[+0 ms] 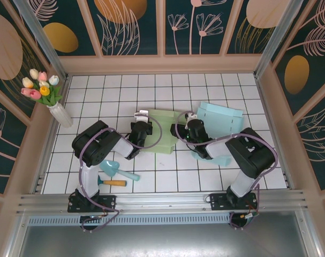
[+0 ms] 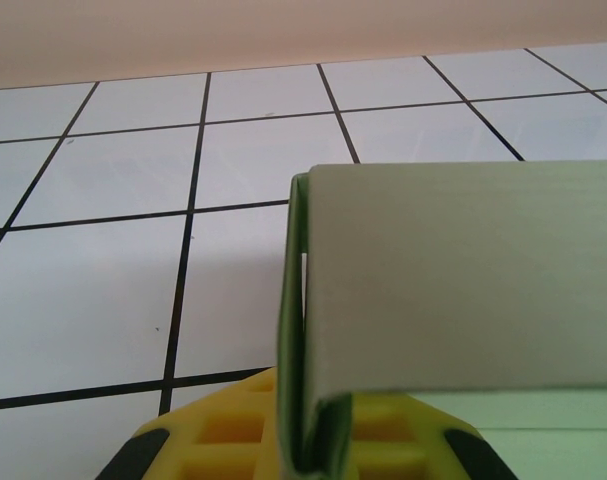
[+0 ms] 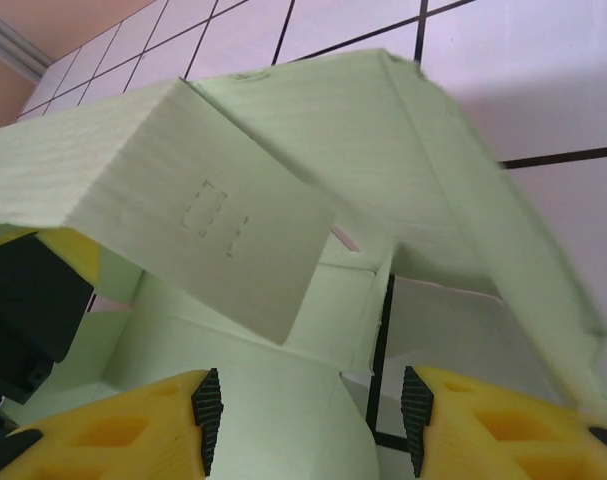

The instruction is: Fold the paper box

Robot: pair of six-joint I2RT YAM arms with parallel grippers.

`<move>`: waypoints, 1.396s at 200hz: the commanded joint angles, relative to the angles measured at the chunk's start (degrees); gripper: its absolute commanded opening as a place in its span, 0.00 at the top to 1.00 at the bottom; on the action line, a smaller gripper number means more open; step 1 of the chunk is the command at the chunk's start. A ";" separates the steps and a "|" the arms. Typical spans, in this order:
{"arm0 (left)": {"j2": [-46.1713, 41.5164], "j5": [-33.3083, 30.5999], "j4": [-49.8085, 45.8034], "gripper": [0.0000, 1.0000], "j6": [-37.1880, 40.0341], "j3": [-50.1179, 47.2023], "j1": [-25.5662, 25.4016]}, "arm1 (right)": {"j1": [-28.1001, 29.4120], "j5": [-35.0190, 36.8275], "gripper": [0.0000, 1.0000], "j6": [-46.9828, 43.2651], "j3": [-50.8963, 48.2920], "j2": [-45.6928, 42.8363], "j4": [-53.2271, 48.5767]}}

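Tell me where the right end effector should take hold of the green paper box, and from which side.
Probably the raised flap of the green paper box, at its free lower edge, coming in from the robot's right. That flap stands up as a thin sheet facing the open right end effector, while the left end effector pinches the opposite folded edge.

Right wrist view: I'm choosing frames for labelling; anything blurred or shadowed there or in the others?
Right wrist: the pale green paper box is crisp on its slotted panel, smeared along its right edge. Left wrist: its folded flap looks soft, casting a faint shadow on the white tiled table. Top external: sharp, evenly lit.
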 commanded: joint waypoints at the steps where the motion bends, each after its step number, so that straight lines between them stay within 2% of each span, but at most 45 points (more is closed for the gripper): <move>1: 0.99 0.29 -0.91 0.89 1.01 0.92 0.12 | -0.18 -1.75 0.46 -1.68 2.59 2.24 4.55; 66: 0.95 0.03 -0.83 0.90 0.85 0.92 0.10 | 0.81 -9.13 0.48 0.38 5.07 5.55 7.01; 93: 0.93 -0.10 -0.80 0.90 0.68 0.83 0.10 | 0.94 -9.31 0.48 0.38 4.63 5.95 7.36; 126: 0.86 0.03 -1.20 0.90 1.07 1.01 0.12 | 0.99 -8.19 0.48 -2.06 2.51 0.85 3.13; 149: 0.91 0.17 -0.93 0.90 1.19 0.92 0.15 | 1.82 -4.15 0.48 -5.24 0.92 -5.39 -3.91; 194: 0.87 1.15 -1.27 0.90 2.29 1.10 0.12 | 2.36 9.27 0.47 -11.02 -1.57 -17.43 -16.32; 233: 1.00 1.61 -2.24 0.90 2.88 1.71 0.10 | 0.19 29.22 0.46 -18.54 -1.04 -21.92 -24.83; 243: 0.99 1.84 -2.08 0.90 3.03 1.71 0.09 | -1.42 29.09 0.47 -19.32 -1.36 -22.11 -24.62; 263: 0.91 2.30 -1.85 0.90 3.36 1.52 0.15 | -3.93 23.11 0.47 -20.46 -1.45 -21.31 -22.43; 279: 0.89 2.82 -1.37 0.90 3.91 1.19 0.12 | -4.08 21.75 0.48 -21.25 -0.65 -19.91 -21.82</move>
